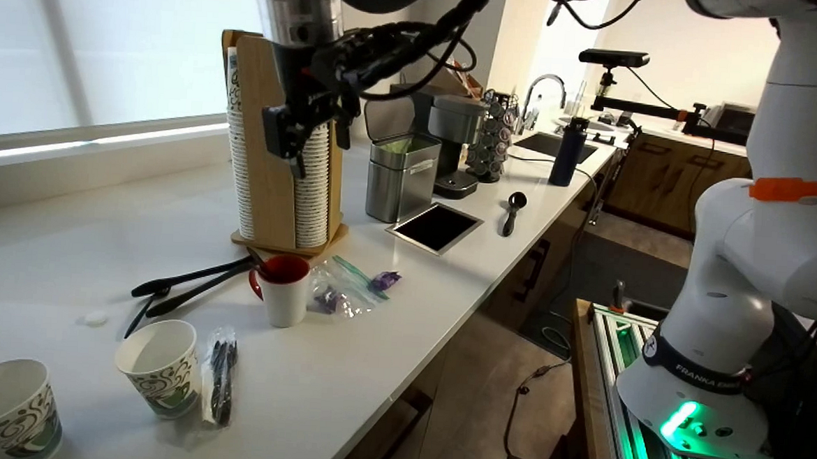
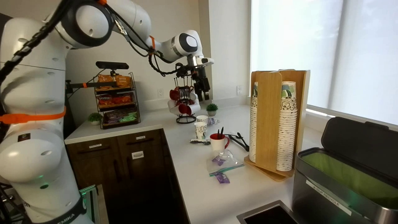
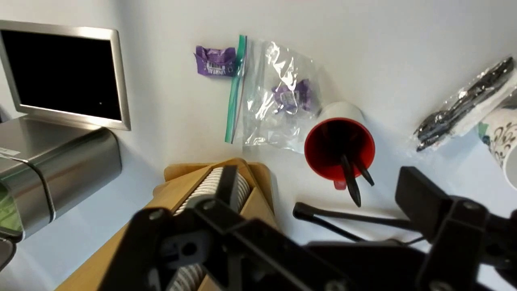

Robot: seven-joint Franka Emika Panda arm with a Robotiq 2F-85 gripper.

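Note:
My gripper (image 3: 323,194) is open and empty, its fingers wide apart above the counter; it also shows in both exterior views (image 1: 308,140) (image 2: 203,93). Below it in the wrist view is a white mug (image 3: 339,149), red inside, with black utensils in it. Black tongs (image 3: 355,218) lie beside the mug, partly hidden by the gripper. A clear zip bag (image 3: 262,121) with a purple-wrapped sweet (image 3: 297,95) inside lies by the mug. Another purple sweet (image 3: 215,62) lies outside the bag's green zip. Wrapped black cutlery (image 3: 464,103) and a patterned paper cup (image 3: 501,135) are at the right.
A tall wooden cup holder (image 1: 266,145) with stacked paper cups stands close to the gripper. A steel bin (image 1: 400,183) with its lid open stands beside a square counter opening (image 1: 436,227). A coffee machine (image 1: 456,120), black scoop (image 1: 513,210) and coffee pod rack are farther along.

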